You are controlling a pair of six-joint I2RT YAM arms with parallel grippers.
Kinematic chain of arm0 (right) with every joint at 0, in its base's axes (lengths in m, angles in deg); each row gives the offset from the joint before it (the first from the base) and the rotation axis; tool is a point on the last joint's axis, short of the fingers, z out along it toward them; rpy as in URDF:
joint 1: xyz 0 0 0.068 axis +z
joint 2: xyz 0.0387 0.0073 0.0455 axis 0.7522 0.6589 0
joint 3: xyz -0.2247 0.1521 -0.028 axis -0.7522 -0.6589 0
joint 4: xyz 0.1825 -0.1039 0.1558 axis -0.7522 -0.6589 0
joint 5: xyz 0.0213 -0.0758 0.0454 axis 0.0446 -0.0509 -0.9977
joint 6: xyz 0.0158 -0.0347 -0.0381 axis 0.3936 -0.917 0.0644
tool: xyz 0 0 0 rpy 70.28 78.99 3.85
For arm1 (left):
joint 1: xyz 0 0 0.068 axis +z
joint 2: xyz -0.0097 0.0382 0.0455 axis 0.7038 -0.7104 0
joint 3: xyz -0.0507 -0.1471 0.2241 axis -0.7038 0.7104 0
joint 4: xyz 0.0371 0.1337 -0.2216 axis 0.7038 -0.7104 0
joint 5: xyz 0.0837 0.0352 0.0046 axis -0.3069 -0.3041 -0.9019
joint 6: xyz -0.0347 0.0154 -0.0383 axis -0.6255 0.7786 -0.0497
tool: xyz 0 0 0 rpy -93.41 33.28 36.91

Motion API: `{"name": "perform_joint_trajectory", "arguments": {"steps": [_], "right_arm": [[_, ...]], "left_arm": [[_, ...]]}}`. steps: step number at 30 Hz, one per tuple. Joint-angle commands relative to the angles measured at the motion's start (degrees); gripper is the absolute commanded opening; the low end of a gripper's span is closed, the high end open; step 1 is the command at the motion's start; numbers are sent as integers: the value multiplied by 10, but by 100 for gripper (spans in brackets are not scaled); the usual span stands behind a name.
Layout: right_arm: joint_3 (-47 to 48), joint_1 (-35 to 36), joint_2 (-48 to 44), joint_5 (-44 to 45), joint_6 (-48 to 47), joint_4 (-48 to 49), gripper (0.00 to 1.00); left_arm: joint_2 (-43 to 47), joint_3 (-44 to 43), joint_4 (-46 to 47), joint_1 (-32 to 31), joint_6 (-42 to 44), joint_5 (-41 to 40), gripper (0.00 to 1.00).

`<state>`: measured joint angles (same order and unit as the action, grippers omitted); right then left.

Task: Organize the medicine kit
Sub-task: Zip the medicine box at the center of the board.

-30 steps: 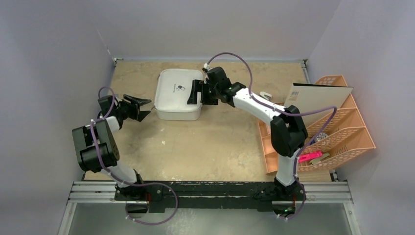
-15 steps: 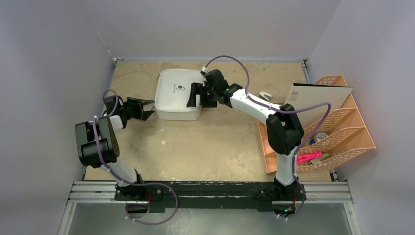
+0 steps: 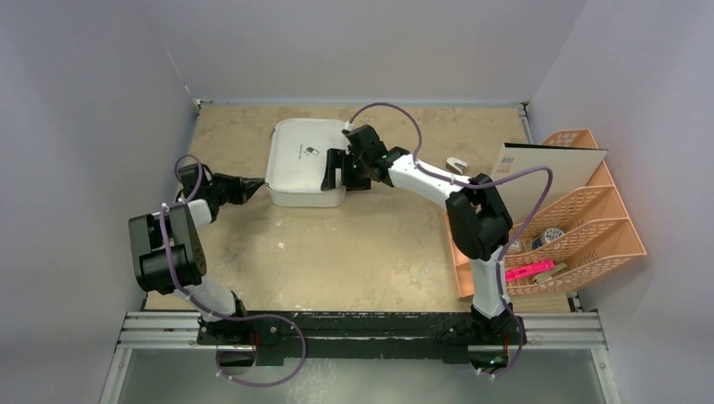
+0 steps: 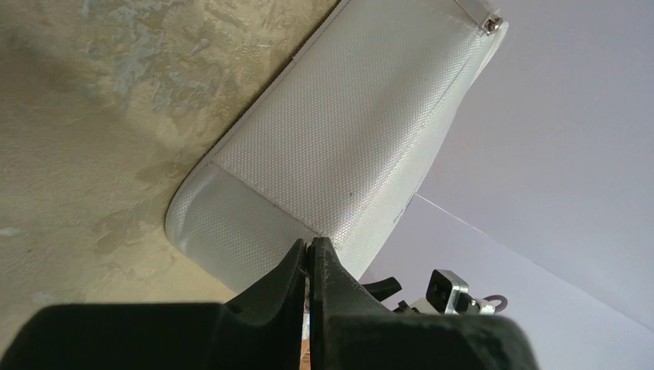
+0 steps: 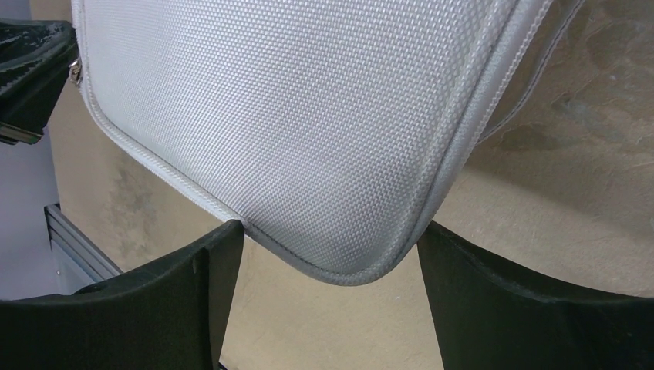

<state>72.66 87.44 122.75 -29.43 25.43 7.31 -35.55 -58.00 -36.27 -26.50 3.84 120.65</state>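
The medicine kit [image 3: 299,164], a white textured case with a small dark logo, lies closed at the back middle of the table. My left gripper [image 3: 263,187] is shut at its front left corner. In the left wrist view the tips [image 4: 308,247] pinch a thin bit at the kit's seam [image 4: 347,131]. The right wrist view shows the zipper pull [image 5: 75,73] right at those tips. My right gripper [image 3: 335,171] stands open, and in the right wrist view its jaws [image 5: 328,231] straddle the kit's rounded front right corner [image 5: 293,116].
A peach lattice organizer [image 3: 581,219] stands at the right edge with a flat cardboard box [image 3: 547,168] leaning in it and a pink item [image 3: 533,271] in a lower slot. A small white clip [image 3: 456,163] lies on the table. Grey walls close in on both sides.
My left gripper stayed at the kit's front left corner and closed there. The right gripper came down a little at the kit's right side, still open.
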Motion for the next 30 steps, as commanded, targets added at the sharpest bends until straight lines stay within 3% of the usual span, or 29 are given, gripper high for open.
{"name": "perform_joint_trajectory", "arguments": {"steps": [1,8,14,19,30], "right_arm": [[10,6,-8,16,14,15,83],[-30,11,-13,48,56,66,80],[-44,14,-9,95,70,84,78],[-30,13,4,122,66,84,78],[33,13,23,119,46,48,78]], "left_arm": [[34,20,-54,-1,55,-25,0],[86,44,-100,-1,136,-39,0],[104,56,-80,-3,134,18,0],[167,60,-132,-8,181,1,0],[184,71,-147,-106,207,-15,0]]}}
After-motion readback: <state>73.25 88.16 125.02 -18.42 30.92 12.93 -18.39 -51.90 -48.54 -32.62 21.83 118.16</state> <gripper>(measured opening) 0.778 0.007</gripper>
